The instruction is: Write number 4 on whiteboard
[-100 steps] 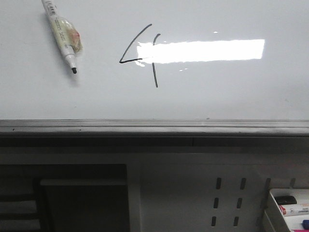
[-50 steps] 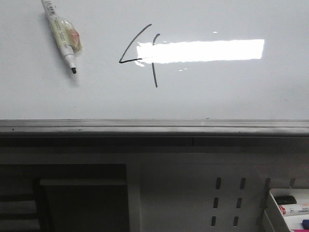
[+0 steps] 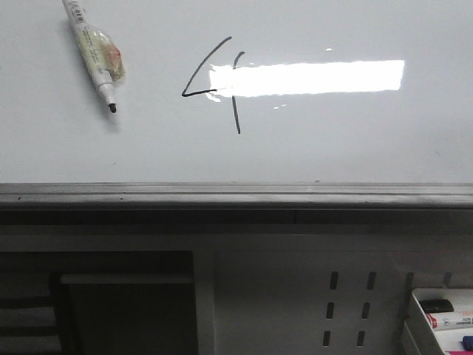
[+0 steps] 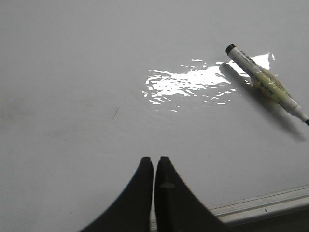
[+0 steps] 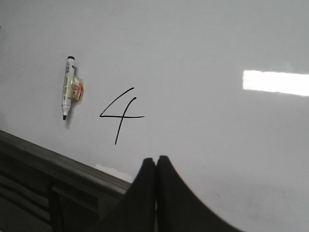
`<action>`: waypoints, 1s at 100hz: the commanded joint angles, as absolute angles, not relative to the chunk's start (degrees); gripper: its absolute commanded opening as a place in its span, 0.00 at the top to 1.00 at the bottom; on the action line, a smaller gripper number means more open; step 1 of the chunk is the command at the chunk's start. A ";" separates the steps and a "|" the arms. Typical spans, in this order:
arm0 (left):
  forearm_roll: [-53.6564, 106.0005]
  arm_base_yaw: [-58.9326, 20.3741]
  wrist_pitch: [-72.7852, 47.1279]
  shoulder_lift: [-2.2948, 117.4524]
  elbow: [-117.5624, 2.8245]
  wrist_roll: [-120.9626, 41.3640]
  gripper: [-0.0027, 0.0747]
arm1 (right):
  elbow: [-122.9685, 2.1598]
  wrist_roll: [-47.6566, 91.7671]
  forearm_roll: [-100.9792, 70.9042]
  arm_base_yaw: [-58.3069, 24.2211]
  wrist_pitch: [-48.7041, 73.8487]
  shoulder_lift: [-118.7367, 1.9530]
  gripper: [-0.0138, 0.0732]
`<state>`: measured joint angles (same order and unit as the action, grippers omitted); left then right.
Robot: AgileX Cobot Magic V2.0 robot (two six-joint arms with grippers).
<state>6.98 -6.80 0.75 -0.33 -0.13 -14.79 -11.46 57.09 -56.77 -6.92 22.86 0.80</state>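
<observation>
Across the upper half of the front view lies the large glossy white whiteboard (image 3: pixel 355 140), flat and bright, with a long rectangular light reflection (image 3: pixel 310 78) glaring on its surface and a grey metal edge rail (image 3: pixel 236 194) running along its near side. Below that rail stands a grey perforated metal panel (image 3: pixel 347 307) with rows of short slots, and at the lower right corner a small white tray (image 3: pixel 443 314) holds a few markers. Near the middle of the board, toward its left, the thin black hand-drawn number 4 (image 3: pixel 214 85) is written: a slanted stroke, a short horizontal stroke partly lost in the glare, and a separate vertical stroke; the right wrist view shows it whole (image 5: pixel 120 115). Well to the left of the figure, apart from it, a white marker pen (image 3: pixel 94 53) with a crumpled clear wrapper around its barrel lies uncapped on the board, its black tip pointing toward the rail. The left gripper (image 4: pixel 154 166) hangs above bare board with its two black fingers pressed together and nothing between them, the pen lying away to one side. The right gripper (image 5: pixel 156 166) hangs likewise, its dark fingers closed tip to tip on nothing, over the board near the rail.
</observation>
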 commanded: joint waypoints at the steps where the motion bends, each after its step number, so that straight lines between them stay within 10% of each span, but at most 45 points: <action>1: 7.51 -7.26 4.56 -1.85 1.46 -14.07 0.99 | -12.74 57.64 -58.27 -6.63 19.87 0.76 0.92; 26: 7.51 -7.26 4.56 -1.85 1.46 -14.07 0.99 | -12.42 56.61 -54.35 -6.63 14.27 0.50 0.92; 54: 7.51 -7.26 4.56 -1.85 1.46 -14.07 0.99 | -8.64 15.75 -3.70 -5.36 5.98 -1.03 0.92; 100: 7.51 -7.26 4.56 -1.85 1.46 -14.07 0.99 | 1.76 9.81 2.96 0.60 4.28 1.81 0.92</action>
